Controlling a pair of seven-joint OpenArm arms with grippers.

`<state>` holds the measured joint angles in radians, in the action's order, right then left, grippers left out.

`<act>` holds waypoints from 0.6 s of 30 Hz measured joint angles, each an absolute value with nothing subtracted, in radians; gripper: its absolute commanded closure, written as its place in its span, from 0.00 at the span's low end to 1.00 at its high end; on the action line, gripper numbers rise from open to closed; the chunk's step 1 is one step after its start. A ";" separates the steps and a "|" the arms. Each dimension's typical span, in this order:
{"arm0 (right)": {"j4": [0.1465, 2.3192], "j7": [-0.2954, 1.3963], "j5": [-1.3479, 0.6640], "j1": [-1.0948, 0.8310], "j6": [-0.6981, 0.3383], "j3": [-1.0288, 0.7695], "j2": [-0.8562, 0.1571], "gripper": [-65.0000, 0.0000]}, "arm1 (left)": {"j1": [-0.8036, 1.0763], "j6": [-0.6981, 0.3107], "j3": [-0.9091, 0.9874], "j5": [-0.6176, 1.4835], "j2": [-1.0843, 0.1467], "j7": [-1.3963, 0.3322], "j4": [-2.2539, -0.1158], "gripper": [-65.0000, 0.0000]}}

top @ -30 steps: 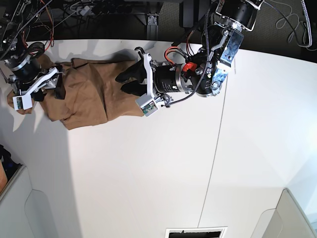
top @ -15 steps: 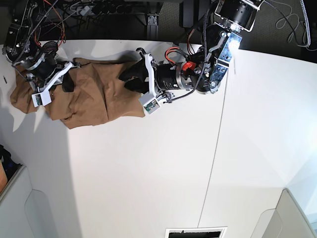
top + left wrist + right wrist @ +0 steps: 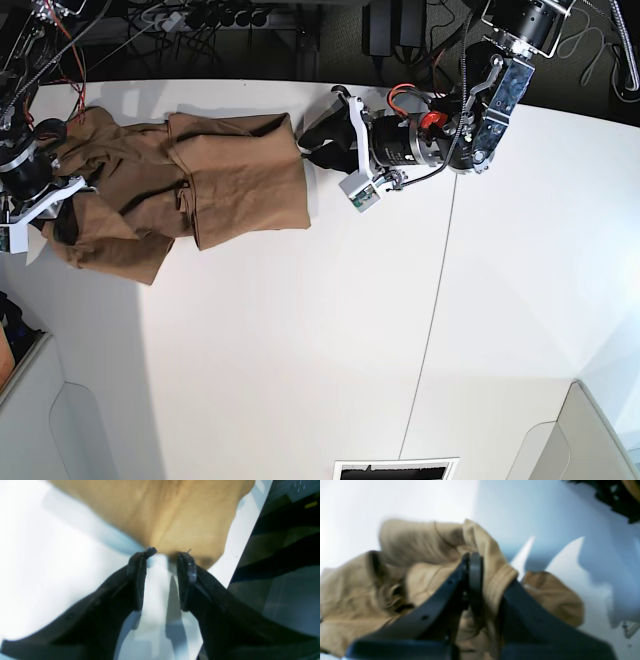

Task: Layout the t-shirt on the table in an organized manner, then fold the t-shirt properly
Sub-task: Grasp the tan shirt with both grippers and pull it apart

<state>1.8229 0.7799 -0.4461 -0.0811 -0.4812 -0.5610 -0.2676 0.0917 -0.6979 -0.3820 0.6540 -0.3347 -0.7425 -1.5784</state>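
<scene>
Just ahead of the left tool (image 3: 162,555), the t-shirt (image 3: 190,185) ends in a folded edge, and the tool's 2 fingers stand apart with only white bench (image 3: 330,340) showing between them, so it holds nothing. Half a second ago this tool sat on top of the cloth, over its near edge; now it has backed off onto bare bench, its tips just beside the hem. The t-shirt's end here has gone the same way, away from the right tool (image 3: 480,580); the stretch nearest the left tool lies flat while the far part is heaped in loose folds.

At the right tool, the fingers (image 3: 475,567) are pinched close on a thick stitched hem of the t-shirt, with cloth wrapped over and around them. Compared with the earlier view, that tool has moved away from the left tool, toward the bench's side edge, and the fabric gathered beside it now covers ground that was bare.
</scene>
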 measured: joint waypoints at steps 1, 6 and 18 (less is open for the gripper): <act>1.795 0.781 -0.440 -0.062 -0.477 -0.562 -0.281 0.80 | 0.100 -0.702 -0.373 0.658 -0.343 -0.740 -1.579 0.63; 1.633 0.772 -0.437 0.060 -0.468 -0.562 -0.333 0.37 | 0.121 -0.712 -0.316 0.682 -0.391 -0.736 -1.583 0.63; 1.686 0.867 -0.486 0.109 -0.421 -0.627 -0.349 0.37 | 0.138 -0.692 -0.247 0.715 -0.430 -0.805 -1.646 0.63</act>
<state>1.6855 0.8665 -0.4862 0.1089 -0.4213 -0.6266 -0.3489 0.1375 -0.6922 -0.2470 0.7151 -0.4297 -0.8051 -1.6463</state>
